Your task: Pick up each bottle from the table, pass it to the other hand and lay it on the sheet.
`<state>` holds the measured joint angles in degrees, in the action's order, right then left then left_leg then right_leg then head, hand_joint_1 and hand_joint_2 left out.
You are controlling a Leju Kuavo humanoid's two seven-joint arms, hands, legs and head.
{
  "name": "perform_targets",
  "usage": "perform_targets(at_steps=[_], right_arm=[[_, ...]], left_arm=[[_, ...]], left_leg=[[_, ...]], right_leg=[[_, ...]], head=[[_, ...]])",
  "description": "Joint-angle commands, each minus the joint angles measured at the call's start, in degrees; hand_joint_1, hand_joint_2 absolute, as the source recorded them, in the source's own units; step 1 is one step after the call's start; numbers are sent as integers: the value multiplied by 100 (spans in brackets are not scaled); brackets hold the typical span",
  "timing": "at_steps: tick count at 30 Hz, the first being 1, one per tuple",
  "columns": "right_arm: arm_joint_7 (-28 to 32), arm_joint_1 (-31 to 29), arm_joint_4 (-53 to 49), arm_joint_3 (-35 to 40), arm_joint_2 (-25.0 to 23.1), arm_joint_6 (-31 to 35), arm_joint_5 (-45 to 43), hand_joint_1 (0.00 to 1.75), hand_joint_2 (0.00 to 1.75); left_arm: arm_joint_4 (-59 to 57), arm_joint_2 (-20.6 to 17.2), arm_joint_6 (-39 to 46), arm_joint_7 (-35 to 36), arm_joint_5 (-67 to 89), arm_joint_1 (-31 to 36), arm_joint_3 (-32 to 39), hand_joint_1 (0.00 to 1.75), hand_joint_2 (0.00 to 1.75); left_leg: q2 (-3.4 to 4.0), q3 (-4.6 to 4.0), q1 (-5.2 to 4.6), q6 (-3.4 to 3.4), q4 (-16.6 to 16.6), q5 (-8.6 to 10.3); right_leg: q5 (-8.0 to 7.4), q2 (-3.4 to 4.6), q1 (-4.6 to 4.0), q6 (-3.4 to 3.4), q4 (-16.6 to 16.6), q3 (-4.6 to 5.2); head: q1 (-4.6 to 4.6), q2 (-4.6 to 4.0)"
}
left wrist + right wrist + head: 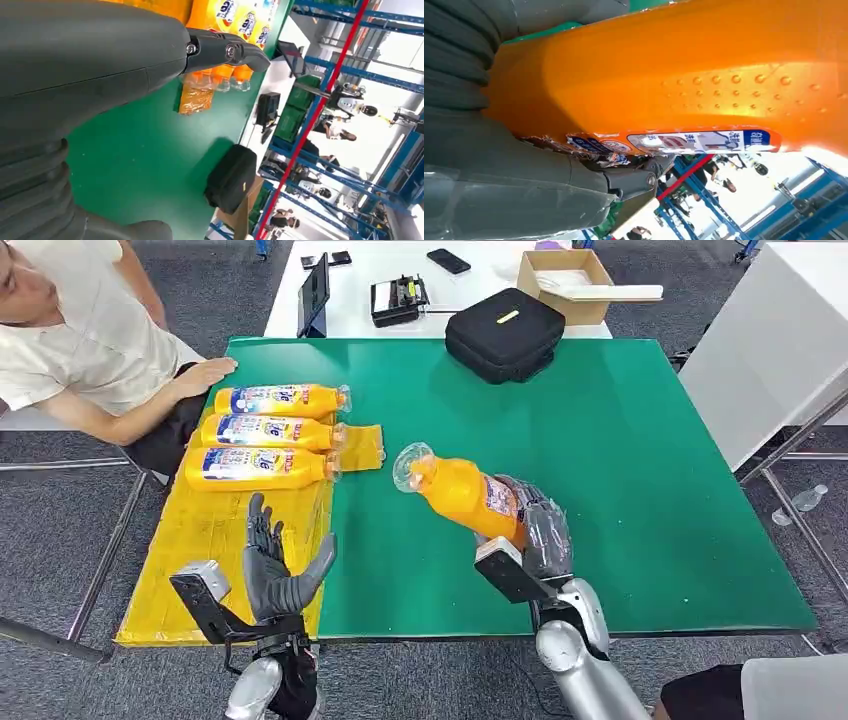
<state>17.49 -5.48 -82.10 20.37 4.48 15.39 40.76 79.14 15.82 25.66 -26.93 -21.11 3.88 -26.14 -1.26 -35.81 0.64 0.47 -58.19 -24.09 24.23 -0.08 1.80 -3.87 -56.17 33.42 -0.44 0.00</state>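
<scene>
My right hand (532,530) grips an orange bottle (462,491) by its lower body and holds it tilted above the green table (620,460), its clear cap pointing toward the far left. Up close in the right wrist view the same orange bottle (684,75) lies against my right hand (499,165). Three more orange bottles (262,432) lie side by side on the yellow sheet (215,540) at the table's left. Over the sheet's near edge my left hand (275,565) stands open with fingers spread, palm toward the held bottle. The lying bottles (230,20) show past my left hand (100,60).
A person sits at the far left with a hand (205,372) resting on the table corner by the bottles. A black case (505,333) lies at the table's far edge. Behind it, a white table holds a cardboard box (570,282), a tablet and phones.
</scene>
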Motion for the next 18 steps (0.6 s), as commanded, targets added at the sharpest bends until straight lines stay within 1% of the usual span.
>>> perform_targets(at_steps=[1,3,6,9,10,11,12,14,18], right_arm=[[357,-134,-150,524,-117,168,-179,175,175],[373,-250,47,649,-112,33,-326,175,175],[488,-492,555,849,-124,-223,-511,175,175],[529,-730,956,967,-143,-552,-708,175,175],[533,-804,1041,987,-142,-621,-736,175,175],[534,-822,1062,988,-144,-627,-738,175,175],[534,-822,1062,988,-144,-627,-738,175,175],[535,-836,1077,987,-146,-633,-742,175,175],[535,-834,1071,991,-142,-636,-742,175,175]], left_arm=[[-186,-107,-363,200,-540,262,-320,0,175],[-145,-162,-665,189,-618,321,-450,0,175],[-34,-265,-1357,394,-791,368,-707,0,175],[-23,-309,-1802,445,-719,405,-951,0,175],[-33,-302,-1888,455,-729,403,-993,0,175],[-38,-295,-1891,455,-729,399,-996,0,175],[-38,-295,-1891,455,-729,399,-996,0,175],[-43,-291,-1892,455,-729,397,-996,0,175],[-48,-304,-1903,452,-728,403,-983,0,175]], left_leg=[[27,27,5,-2,-2,-16],[40,41,8,-2,-3,-23],[20,15,4,0,1,-6],[35,29,5,0,0,-11],[44,39,6,1,2,-14],[30,21,4,1,2,-6],[36,28,5,1,2,-8],[22,15,4,0,3,-4],[19,14,1,0,4,-4]], right_leg=[[9,14,-11,31,2,-23],[12,23,-15,40,2,-33],[1,11,-8,16,3,-11],[2,22,-11,24,5,-21],[1,29,-13,30,9,-30],[-2,20,-8,18,6,-16],[-2,24,-11,24,8,-22],[-2,14,-7,16,6,-11],[1,11,-4,15,4,-10]], head=[[0,0],[0,0],[0,0],[0,0],[0,0],[0,0],[0,0],[0,0],[0,0]])
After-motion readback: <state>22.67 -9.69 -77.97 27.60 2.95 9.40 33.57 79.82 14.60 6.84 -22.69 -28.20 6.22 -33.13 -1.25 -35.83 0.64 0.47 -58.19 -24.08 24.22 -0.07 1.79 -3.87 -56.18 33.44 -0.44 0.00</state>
